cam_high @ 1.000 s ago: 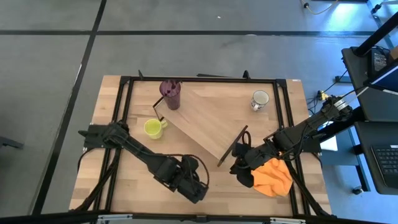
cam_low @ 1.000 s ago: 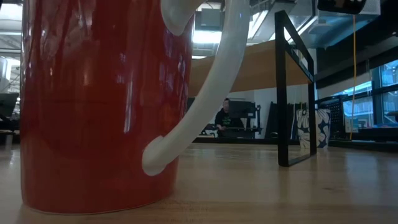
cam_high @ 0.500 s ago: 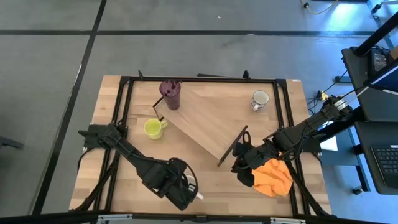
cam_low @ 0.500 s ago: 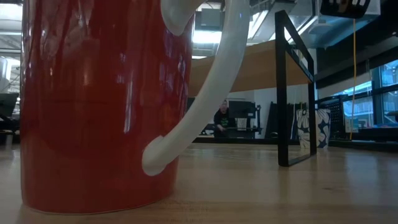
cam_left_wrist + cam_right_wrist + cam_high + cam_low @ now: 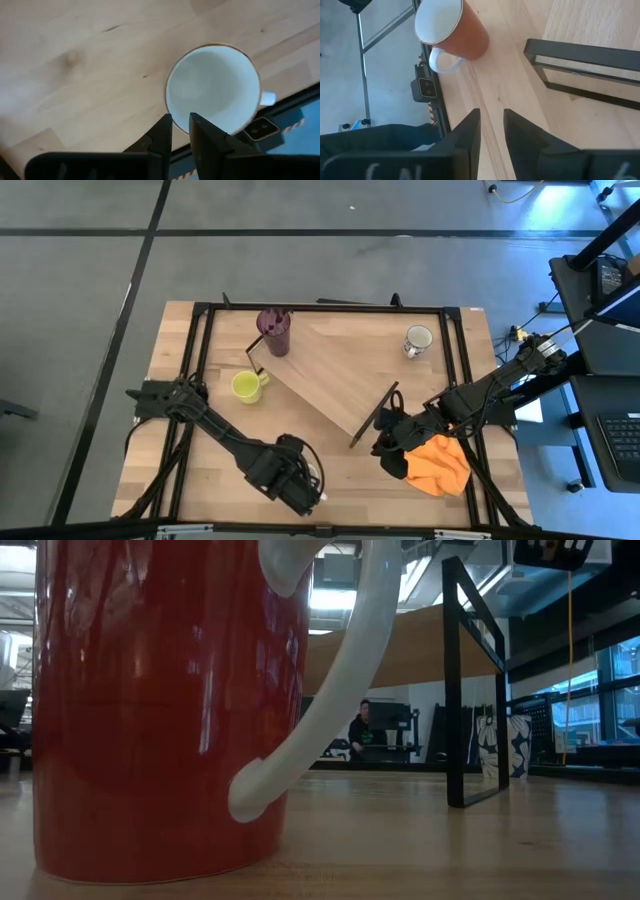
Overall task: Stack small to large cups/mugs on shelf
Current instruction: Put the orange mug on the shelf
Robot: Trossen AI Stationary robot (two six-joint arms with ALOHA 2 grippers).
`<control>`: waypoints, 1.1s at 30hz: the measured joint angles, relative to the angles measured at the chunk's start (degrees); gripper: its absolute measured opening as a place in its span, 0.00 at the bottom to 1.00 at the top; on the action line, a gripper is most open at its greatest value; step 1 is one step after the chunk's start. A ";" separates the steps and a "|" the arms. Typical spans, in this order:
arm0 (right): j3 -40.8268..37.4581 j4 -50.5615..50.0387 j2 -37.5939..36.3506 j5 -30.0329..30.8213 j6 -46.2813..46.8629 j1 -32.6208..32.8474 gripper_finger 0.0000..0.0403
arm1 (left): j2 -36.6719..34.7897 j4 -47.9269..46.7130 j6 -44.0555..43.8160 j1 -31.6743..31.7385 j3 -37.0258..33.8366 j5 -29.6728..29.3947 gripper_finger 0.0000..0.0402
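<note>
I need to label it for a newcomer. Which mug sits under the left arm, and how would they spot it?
Start at the table's near edge. There stands the red-brown mug, directly below the left end effector. Only it has a white inside and white handle.

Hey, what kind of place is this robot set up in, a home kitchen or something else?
Most likely a lab or workshop, not a home. The wooden table stands on a bare grey taped floor, a desk with a keyboard sits beside it, and a person at monitors shows in the room behind.
</note>
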 joint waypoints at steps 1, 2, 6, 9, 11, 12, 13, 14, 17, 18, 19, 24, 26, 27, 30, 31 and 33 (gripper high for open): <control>0.00 0.02 0.00 0.02 0.00 0.00 0.21 | 0.00 0.29 0.63 0.00 -0.29 -0.05 0.15; 0.00 0.01 0.00 0.02 0.01 0.02 0.21 | 0.00 0.73 0.86 0.00 -0.72 -0.11 0.15; 0.00 0.02 0.00 0.02 0.04 0.02 0.21 | 0.07 1.36 1.00 0.11 -3.35 -0.11 0.15; 0.00 0.02 0.00 0.02 0.02 0.01 0.21 | 0.07 2.11 0.98 0.15 -4.89 -0.11 0.15; 0.00 0.02 0.00 0.02 0.00 0.00 0.21 | 0.07 3.55 0.91 0.26 -5.67 -0.10 0.15; 0.00 0.02 0.00 0.02 0.00 0.01 0.21 | 0.07 3.88 0.90 0.33 -5.90 -0.11 0.15; 0.00 0.02 0.00 0.02 0.00 0.00 0.21 | 0.07 4.13 0.91 0.37 -6.04 -0.11 0.15; 0.00 0.02 0.00 0.02 0.00 0.00 0.21 | 0.07 4.41 0.91 0.43 -6.24 -0.13 0.15; 0.00 0.02 0.00 0.02 -0.04 0.02 0.21 | 0.07 5.10 0.90 0.54 -7.20 -0.11 0.15; 0.00 0.02 0.00 0.02 -0.06 0.00 0.21 | 0.07 5.19 0.89 0.52 -7.52 -0.11 0.15; 0.00 0.02 0.00 0.02 -0.09 0.01 0.21 | 0.07 5.27 0.89 0.52 -7.82 -0.11 0.15; 0.00 0.02 0.00 0.03 -0.20 0.02 0.21 | 0.07 6.11 0.87 0.59 -8.84 -0.11 0.15; 0.00 0.02 0.00 0.04 -0.24 0.00 0.21 | 0.07 6.74 0.86 0.65 -9.37 -0.11 0.15; 0.00 0.02 0.00 0.04 -0.24 0.01 0.21 | 0.07 7.13 0.90 0.73 -9.74 -0.11 0.15; 0.00 0.02 0.00 0.04 -0.26 0.01 0.21 | -0.04 8.75 0.85 0.74 -11.47 -0.12 0.15; 0.00 0.02 0.00 0.04 -0.26 0.00 0.21 | -0.03 9.57 0.83 0.74 -12.19 -0.07 0.15; 0.00 0.02 0.00 0.05 -0.26 0.00 0.21 | 0.00 10.89 0.57 0.74 -13.49 0.46 0.15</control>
